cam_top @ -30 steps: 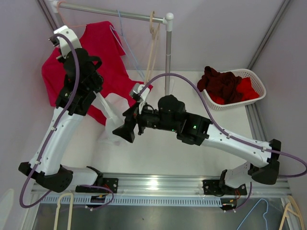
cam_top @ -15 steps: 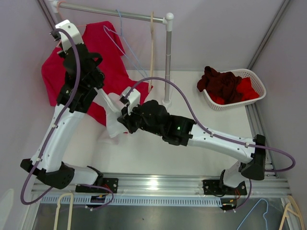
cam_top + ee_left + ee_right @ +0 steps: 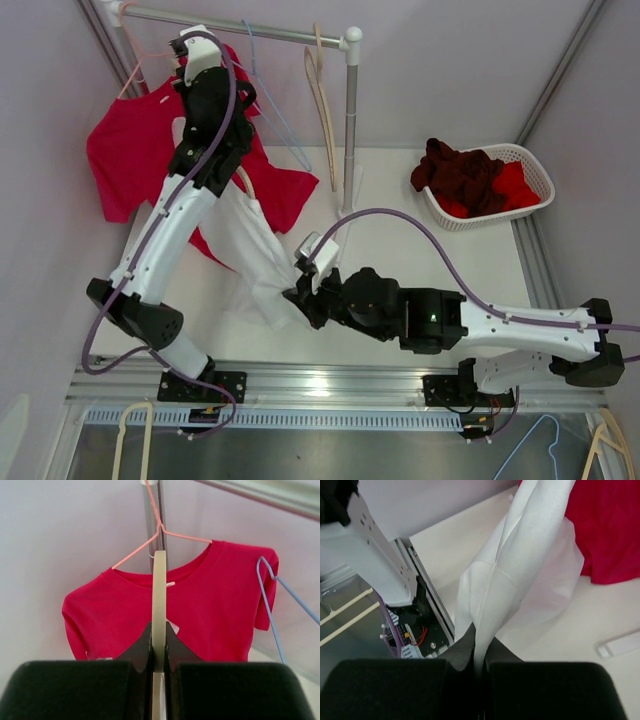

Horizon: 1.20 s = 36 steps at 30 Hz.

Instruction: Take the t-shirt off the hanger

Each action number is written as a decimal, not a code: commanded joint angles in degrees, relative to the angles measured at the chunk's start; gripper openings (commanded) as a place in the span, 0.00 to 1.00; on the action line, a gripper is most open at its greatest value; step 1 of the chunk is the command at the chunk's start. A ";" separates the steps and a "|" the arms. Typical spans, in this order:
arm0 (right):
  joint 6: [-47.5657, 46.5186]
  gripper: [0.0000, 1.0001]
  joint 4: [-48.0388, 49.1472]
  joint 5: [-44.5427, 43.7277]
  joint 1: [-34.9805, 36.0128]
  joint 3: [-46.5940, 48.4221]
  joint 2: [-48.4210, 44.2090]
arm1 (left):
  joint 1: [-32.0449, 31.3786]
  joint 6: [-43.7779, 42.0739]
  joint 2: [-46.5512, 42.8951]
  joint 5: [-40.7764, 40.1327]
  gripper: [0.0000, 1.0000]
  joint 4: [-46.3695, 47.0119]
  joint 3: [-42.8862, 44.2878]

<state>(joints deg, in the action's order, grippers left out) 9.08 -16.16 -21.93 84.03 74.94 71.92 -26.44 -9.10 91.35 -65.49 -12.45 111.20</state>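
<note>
Left gripper [image 3: 159, 647] was up by the rail [image 3: 250, 28], jaws pressed onto the cream hanger [image 3: 159, 595], which it pinched edge-on. Right gripper [image 3: 479, 652] was low, near the front edge of the table [image 3: 500, 262], jaws clamped tight on a fold of the white t-shirt [image 3: 520, 570]. The shirt ran as a diagonal band between the two, top end tucked under the left arm, bottom end in the right jaws. Reads as anchor-and-pull: left holds the hanger high so it can't follow, right drags fabric down and toward the bases to strip it off. The overhead view gave the geometry: both arms, the band's full length, the basket [image 3: 540, 172] of dark and red clothes well off to the right, and a second pale hanger [image 3: 322, 110] on the rail. But the left arm hid the collar there, so couldn't tell whether the shirt was clear of the hanger. Only the left wrist view showed the pinch on the hanger itself, plus the red t-shirt [image 3: 210, 610] on its pink hanger [image 3: 137, 546] behind and a blue hanger [image 3: 268, 612] beside it; no white fabric in it. Only the right wrist view confirmed the cloth sat between the fingers, not just beside them.
</note>
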 commanded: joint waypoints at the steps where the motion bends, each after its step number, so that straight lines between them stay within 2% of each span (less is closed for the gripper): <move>1: 4.80 0.00 0.08 -0.67 1.66 -5.49 -2.31 | 1.30 -0.21 0.40 2.04 0.01 1.37 4.81; 4: 7.17 0.00 1.92 1.45 1.93 -9.80 -1.17 | 1.30 -2.76 2.86 1.78 0.01 1.29 9.98; 6: 8.14 0.00 3.24 1.54 1.49 -10.77 2.41 | 1.13 0.73 5.40 2.82 0.01 -7.20 15.96; 7: 8.23 0.00 3.42 1.37 0.97 -10.52 3.83 | 0.95 3.62 5.94 3.61 0.01 -12.11 22.42; 8: 8.32 0.00 3.77 2.15 0.18 -9.99 5.41 | 0.69 8.44 5.94 4.75 0.01 -20.86 23.88; 9: 8.23 0.00 4.12 2.77 -1.66 -8.68 7.95 | -0.27 11.71 4.64 5.63 0.01 -25.13 25.02; 12: 7.71 0.00 5.18 5.13 -4.92 -6.30 11.30 | -4.48 21.37 -2.98 7.74 0.01 -38.75 22.41; 13: 7.79 0.00 4.65 5.93 -7.45 -4.29 13.31 | -5.55 27.67 -5.54 12.27 0.01 -45.49 20.22; 15: 7.71 0.00 3.95 8.55 -10.01 -2.43 15.08 | -7.65 31.59 -10.73 20.01 0.01 -48.71 12.51; 16: 7.62 0.00 3.60 9.27 -12.46 -1.73 15.79 | -7.75 32.73 -15.54 24.41 0.01 -49.42 10.46; 17: 7.79 0.00 2.12 9.89 -13.70 -0.24 17.71 | -7.67 33.44 -17.68 32.72 0.01 -50.82 7.57; 20: 7.97 0.00 -1.67 11.82 -18.19 2.57 21.92 | -7.67 33.19 -24.01 44.00 0.01 -55.39 4.83; 23: 8.06 0.00 -2.82 11.48 -20.48 2.93 24.14 | -7.67 33.28 -28.84 44.84 0.01 -60.57 4.55; 28: 8.85 0.01 -3.26 14.55 -21.28 3.81 29.41 | -7.67 32.40 -32.37 37.38 0.01 -64.54 5.43; 30: 9.11 0.09 -3.87 16.83 -21.01 5.56 32.91 | -7.67 32.13 -32.12 35.62 0.01 -64.81 5.52; 31: 9.11 0.18 -4.92 17.27 -20.92 6.44 34.33 | -7.67 31.87 -32.03 35.09 0.01 -64.55 5.35; 32: 9.02 0.62 -5.54 17.62 -20.84 7.32 35.82 | -7.75 31.78 -32.11 34.65 0.01 -63.94 5.26; 33: 9.81 0.88 -6.15 16.76 -20.57 8.11 37.14 | -7.67 31.52 -32.37 34.21 0.01 -63.23 4.74; 34: 9.99 0.99 -6.86 16.49 -20.48 9.51 39.41 | -7.67 30.91 -32.64 33.60 0.01 -61.49 4.03; 36: 9.64 0.99 -6.95 18.14 -20.31 11.01 41.54 | -7.40 30.03 -33.60 33.15 0.01 -58.85 1.23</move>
<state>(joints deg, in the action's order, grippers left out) 18.20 -21.56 -6.02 63.18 82.30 110.87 -34.06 22.37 57.78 -30.46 -74.96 114.83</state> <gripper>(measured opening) 0.985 0.050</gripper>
